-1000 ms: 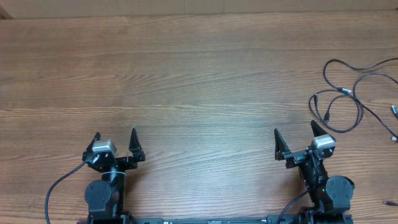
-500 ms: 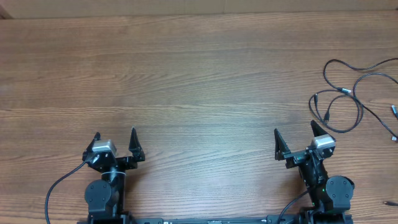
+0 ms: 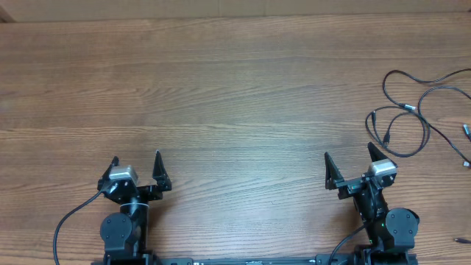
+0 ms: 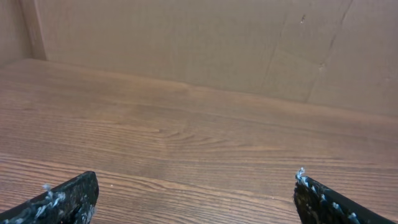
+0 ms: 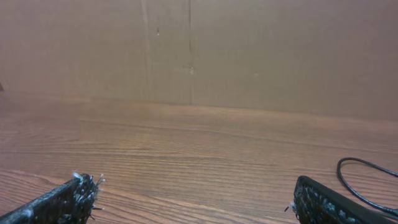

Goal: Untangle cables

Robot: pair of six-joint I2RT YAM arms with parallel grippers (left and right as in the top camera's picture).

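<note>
Thin black cables [image 3: 412, 110] lie in loose loops at the right side of the table, with small plug ends near the right edge. One black loop of cable [image 5: 367, 180] shows at the lower right in the right wrist view. My right gripper [image 3: 349, 159] stands open near the front edge, short of the cables and a little to their left, with nothing between its fingers. My left gripper [image 3: 135, 160] stands open at the front left, far from the cables. In the left wrist view only bare wood lies between the fingertips [image 4: 74, 196].
A brown cardboard wall [image 4: 186, 43] runs along the far edge of the wooden table [image 3: 221, 88]. Thick black arm cables [image 3: 70, 221] trail by the arm bases at the front edge.
</note>
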